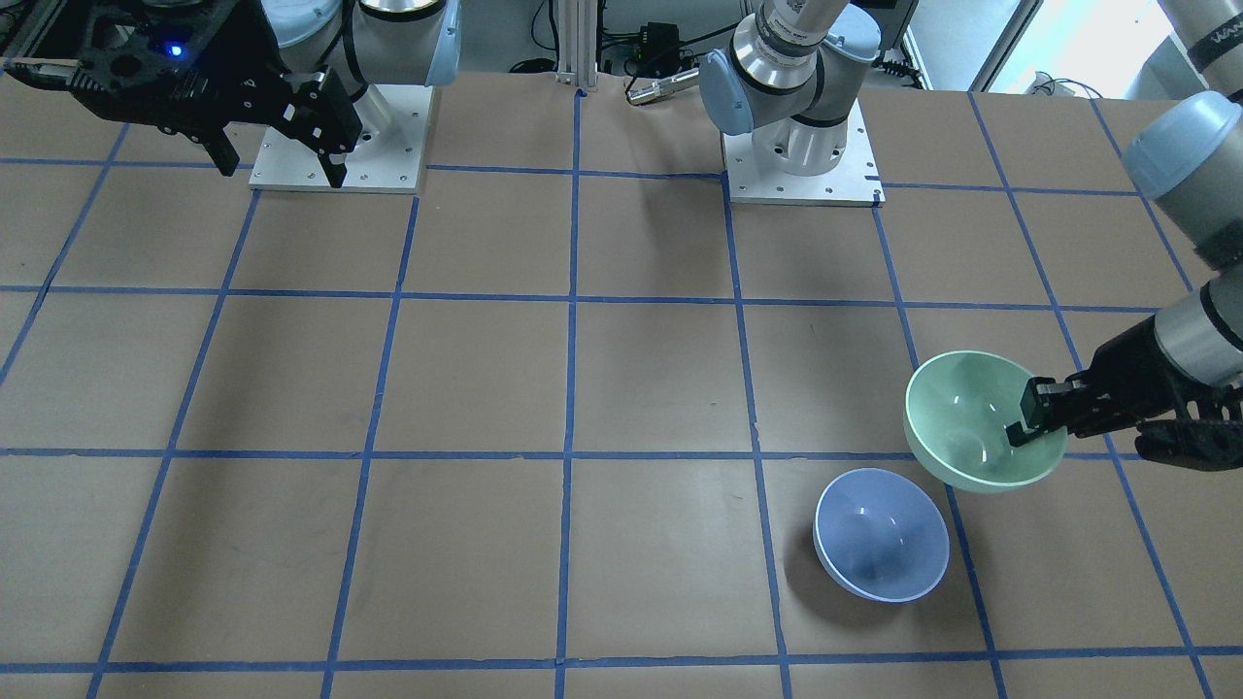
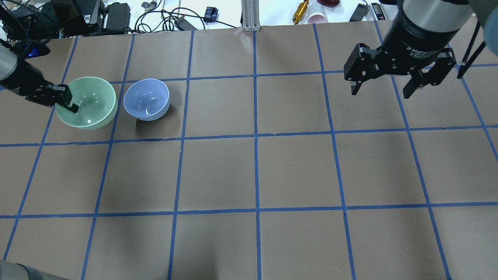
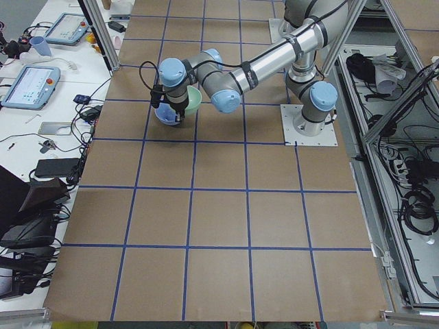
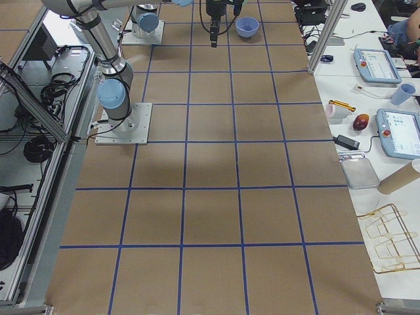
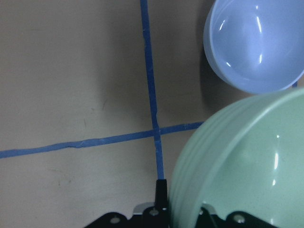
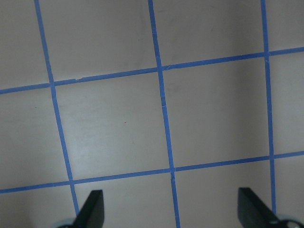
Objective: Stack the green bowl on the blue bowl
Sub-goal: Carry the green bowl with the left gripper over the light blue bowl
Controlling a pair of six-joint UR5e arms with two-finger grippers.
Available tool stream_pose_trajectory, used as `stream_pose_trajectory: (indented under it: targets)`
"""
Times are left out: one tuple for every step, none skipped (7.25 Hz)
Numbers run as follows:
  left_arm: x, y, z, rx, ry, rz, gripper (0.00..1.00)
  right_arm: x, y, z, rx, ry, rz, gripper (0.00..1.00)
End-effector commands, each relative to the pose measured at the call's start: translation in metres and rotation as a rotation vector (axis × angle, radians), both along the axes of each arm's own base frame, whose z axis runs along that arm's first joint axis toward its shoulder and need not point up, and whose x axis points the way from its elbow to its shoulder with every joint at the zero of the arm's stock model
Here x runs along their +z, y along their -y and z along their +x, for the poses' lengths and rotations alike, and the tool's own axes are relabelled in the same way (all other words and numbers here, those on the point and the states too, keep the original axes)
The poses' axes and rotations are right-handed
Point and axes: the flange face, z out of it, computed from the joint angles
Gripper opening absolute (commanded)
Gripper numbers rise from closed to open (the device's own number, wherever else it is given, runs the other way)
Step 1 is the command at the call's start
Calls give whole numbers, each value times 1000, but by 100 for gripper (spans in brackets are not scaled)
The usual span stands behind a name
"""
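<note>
The green bowl (image 1: pixel 976 422) (image 2: pixel 87 102) is lifted and tilted, held by its rim. My left gripper (image 1: pixel 1031 419) (image 2: pixel 68 102) is shut on that rim, one finger inside the bowl. In the left wrist view the green bowl (image 5: pixel 247 166) fills the lower right. The blue bowl (image 1: pixel 881 534) (image 2: pixel 147 99) (image 5: pixel 256 42) sits upright on the table beside the green bowl, apart from it. My right gripper (image 2: pixel 383 86) (image 1: pixel 282 160) is open and empty, high over the far side of the table. Its fingertips (image 6: pixel 92 206) show above bare paper.
The table (image 2: pixel 256 171) is brown paper with a blue tape grid. Cables, a power brick and small items (image 2: pixel 116 15) lie beyond the far edge. The arm bases (image 1: pixel 801 165) stand on plates at the robot's side.
</note>
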Motion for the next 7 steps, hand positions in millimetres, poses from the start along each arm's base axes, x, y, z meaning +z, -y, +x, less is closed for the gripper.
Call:
stream_pose_trajectory:
  targets:
    - [-25,42,-19,72,-36,23,0,0,0,0,0,0,0,100]
    - [-39,57,-31,127,-109,6,0,0,0,0,0,0,-1,100]
    - [-58,64,-32,140,-111,12,0,0,0,0,0,0,0,100]
    - [-76,69,-32,157,-118,35,0,0,0,0,0,0,0,100]
    - [-82,72,-31,163,-109,25,0,0,0,0,0,0,0,100]
    - [-83,70,-31,164,-107,39,0,0,0,0,0,0,0,100]
    - [-82,67,-33,164,-107,49,0,0,0,0,0,0,0,100]
